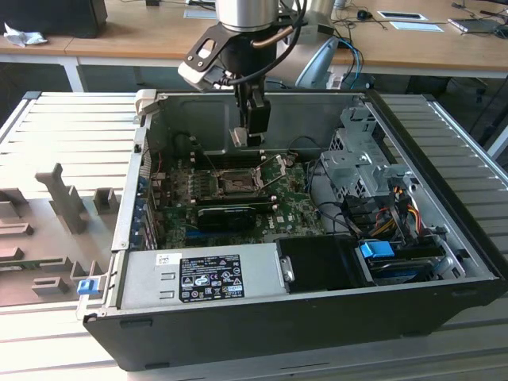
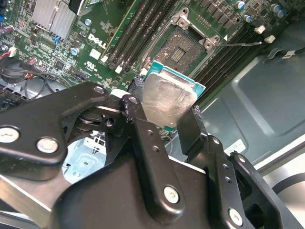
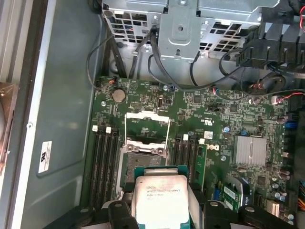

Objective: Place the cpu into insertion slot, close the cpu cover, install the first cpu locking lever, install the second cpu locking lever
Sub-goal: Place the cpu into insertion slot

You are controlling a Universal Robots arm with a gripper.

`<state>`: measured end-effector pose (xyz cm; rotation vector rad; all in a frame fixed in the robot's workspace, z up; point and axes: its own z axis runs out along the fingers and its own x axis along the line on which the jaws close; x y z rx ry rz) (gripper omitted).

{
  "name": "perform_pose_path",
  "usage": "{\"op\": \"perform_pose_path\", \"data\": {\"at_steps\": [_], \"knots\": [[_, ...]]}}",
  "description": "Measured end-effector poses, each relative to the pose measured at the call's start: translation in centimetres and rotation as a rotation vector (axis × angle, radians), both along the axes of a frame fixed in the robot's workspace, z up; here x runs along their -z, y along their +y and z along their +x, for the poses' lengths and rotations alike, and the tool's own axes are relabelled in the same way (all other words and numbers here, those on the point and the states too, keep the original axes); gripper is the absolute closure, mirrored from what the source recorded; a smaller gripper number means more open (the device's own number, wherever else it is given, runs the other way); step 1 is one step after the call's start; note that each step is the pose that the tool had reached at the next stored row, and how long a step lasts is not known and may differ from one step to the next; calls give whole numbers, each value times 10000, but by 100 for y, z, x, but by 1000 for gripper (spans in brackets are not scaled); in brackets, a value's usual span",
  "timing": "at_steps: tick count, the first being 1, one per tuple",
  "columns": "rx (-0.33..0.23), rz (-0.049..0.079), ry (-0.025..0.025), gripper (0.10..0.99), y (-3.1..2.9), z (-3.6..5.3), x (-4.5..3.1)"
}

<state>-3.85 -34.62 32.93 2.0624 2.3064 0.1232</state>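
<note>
My gripper (image 1: 252, 133) hangs inside the open computer case, above the far edge of the green circuit board, shut on the cpu (image 1: 240, 136). In both wrist views the cpu (image 2: 167, 100) (image 3: 159, 198) is a silvery square chip pinched by its edges between the two black fingers (image 2: 136, 107). The insertion slot (image 3: 143, 155) (image 2: 183, 47) (image 1: 236, 184) lies open and dark a short way below and ahead of the chip. The cpu cover (image 3: 147, 114) stands flipped up at the slot's right edge. A thin lever rod (image 2: 243, 44) sticks out beside the slot.
Memory slots (image 3: 102, 162) flank the socket. A black expansion card (image 1: 226, 214) lies just in front of it, a finned heat sink (image 3: 250, 150) to one side. The drive cage (image 1: 361, 159), loose cables (image 1: 389, 214) and power supply (image 1: 198, 278) crowd the case.
</note>
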Motion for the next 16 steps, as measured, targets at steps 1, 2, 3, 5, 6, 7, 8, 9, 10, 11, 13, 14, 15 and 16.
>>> {"op": "perform_pose_path", "data": {"at_steps": [1,2,3,5,6,7,8,9,10,11,13,14,15,16], "knots": [[24,0,0,557,0,0,2],[50,0,0,557,0,0,6],[71,0,0,557,0,0,8],[122,0,0,557,0,0,14],[166,0,0,557,0,0,20],[198,0,0,557,0,0,24],[227,0,0,557,0,0,28],[248,0,0,557,0,0,30],[290,0,0,557,0,0,35],[329,0,0,557,0,0,40],[460,1,0,557,0,-3,61],[501,1,1,557,0,-5,75],[533,0,1,557,0,-7,95],[549,0,0,557,0,-11,117]]}}
